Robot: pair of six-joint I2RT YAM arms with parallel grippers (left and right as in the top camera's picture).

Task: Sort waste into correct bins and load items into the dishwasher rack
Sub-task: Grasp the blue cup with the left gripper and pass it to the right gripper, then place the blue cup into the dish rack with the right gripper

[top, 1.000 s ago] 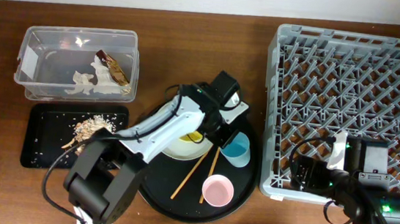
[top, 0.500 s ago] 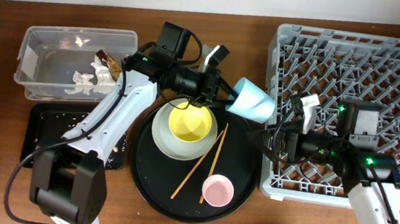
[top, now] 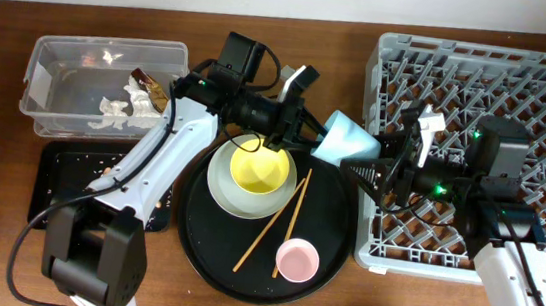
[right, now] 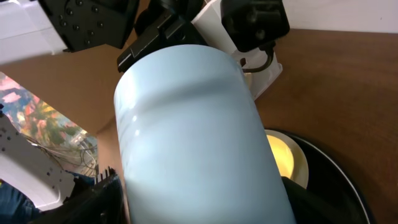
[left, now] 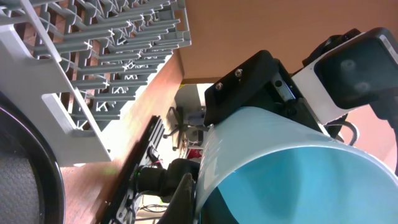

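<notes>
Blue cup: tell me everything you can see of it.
The blue cup is plain, smooth and pale, plastic by its look, slightly tapered. It hangs tilted in the air between the round tray and the rack, held by the left gripper. The right gripper has its jaws open either side of it; contact cannot be told.

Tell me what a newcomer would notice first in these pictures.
The light blue cup hangs in mid-air between the two arms. The left gripper grips it, and the right gripper is close at its other side. Right of it spreads the big grey dishwasher rack. Below it the yellow bowl sits in a plate on the round black tray.
</notes>
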